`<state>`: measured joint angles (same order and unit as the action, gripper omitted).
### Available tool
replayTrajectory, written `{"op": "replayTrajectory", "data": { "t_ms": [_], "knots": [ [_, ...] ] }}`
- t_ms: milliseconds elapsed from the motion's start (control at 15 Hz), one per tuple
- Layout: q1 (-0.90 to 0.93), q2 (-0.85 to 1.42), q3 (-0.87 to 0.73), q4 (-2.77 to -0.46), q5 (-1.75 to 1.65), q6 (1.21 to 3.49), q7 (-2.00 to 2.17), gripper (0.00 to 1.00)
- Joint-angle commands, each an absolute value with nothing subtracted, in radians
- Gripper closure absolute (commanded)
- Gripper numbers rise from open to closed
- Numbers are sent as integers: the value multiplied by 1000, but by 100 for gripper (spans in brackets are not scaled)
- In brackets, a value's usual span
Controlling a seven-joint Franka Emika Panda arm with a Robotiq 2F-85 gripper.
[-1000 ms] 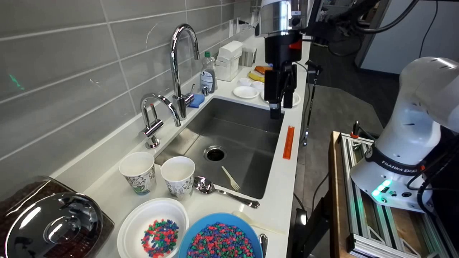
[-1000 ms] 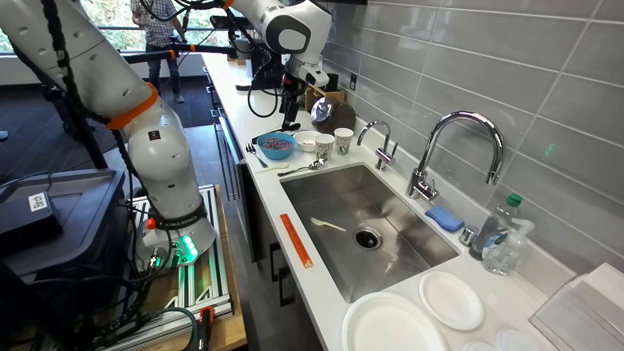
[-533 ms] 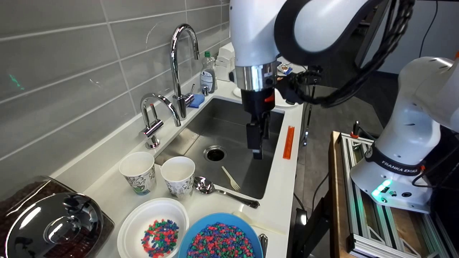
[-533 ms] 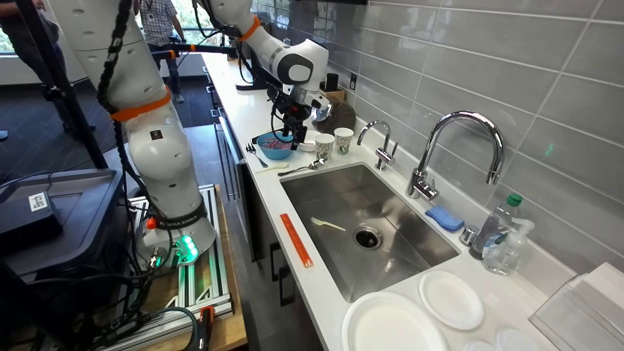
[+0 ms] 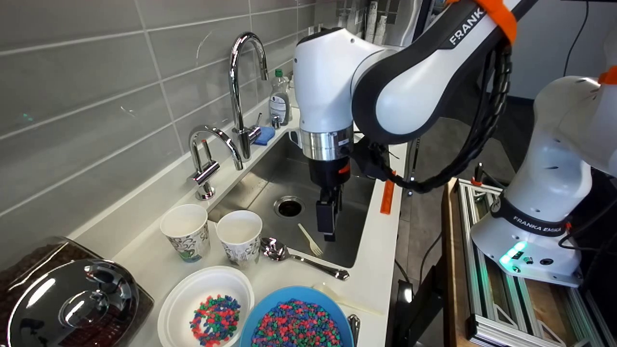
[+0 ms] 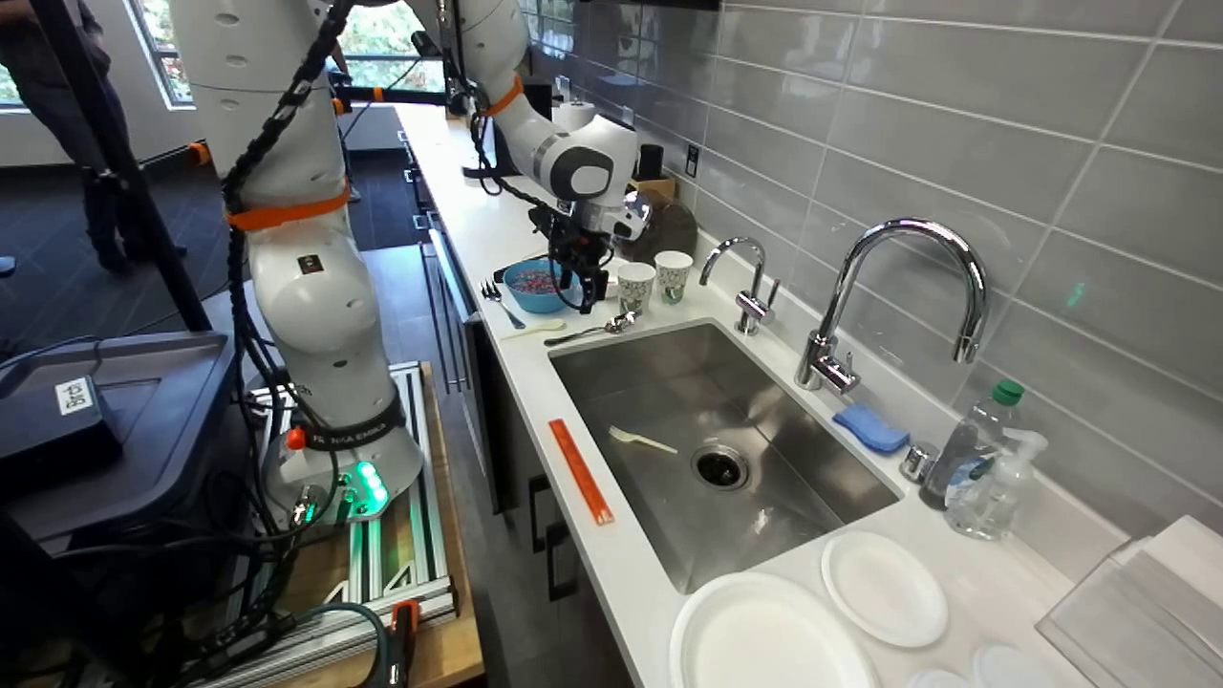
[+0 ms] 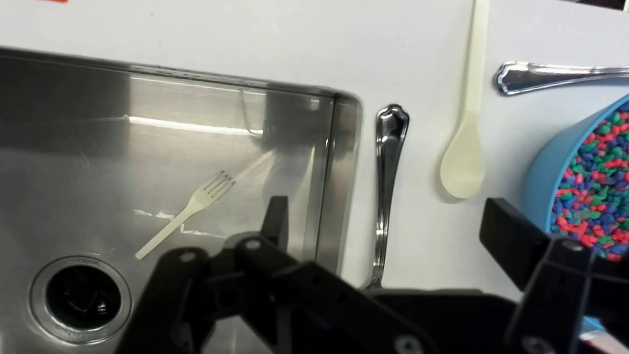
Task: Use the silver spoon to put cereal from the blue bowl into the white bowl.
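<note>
The silver spoon (image 5: pixel 315 264) lies on the counter between the sink edge and the bowls. It also shows in an exterior view (image 6: pixel 588 333) and the wrist view (image 7: pixel 390 147); there its head is hidden behind the gripper. The blue bowl (image 5: pixel 249 320) is full of multicoloured cereal (image 5: pixel 294 327); its wall shows in the wrist view (image 7: pixel 543 182). The white bowl (image 5: pixel 178 308) beside it holds a small heap of cereal; the gripper partly hides it in an exterior view. My gripper (image 7: pixel 385 216) is open and empty, above the spoon, its fingers either side of the handle.
Two patterned cups (image 5: pixel 239 236) stand close to the spoon's head. A pale plastic spoon (image 7: pixel 464 162) and a silver fork (image 6: pixel 499 304) lie by the blue bowl. The sink (image 5: pixel 337 246) holds a pale fork (image 7: pixel 191 206). Faucets (image 5: pixel 236 86) rise by the wall. A lidded jar (image 5: pixel 72 303) stands near the white bowl.
My gripper has come down and across toward the silver spoon, from higher and farther off. The bowls, cups and spoon have not moved.
</note>
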<state>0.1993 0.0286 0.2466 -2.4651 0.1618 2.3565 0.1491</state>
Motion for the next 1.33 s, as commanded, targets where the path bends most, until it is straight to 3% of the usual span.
{"op": "replayTrajectory", "data": {
  "t_ms": [0,733,1267],
  "knots": [
    [208,28,237,-2462,162,2355,148,0],
    [231,19,248,-2589,97,2712,153,0],
    [251,84,237,-2593,-113,2787,319,0]
  ]
}}
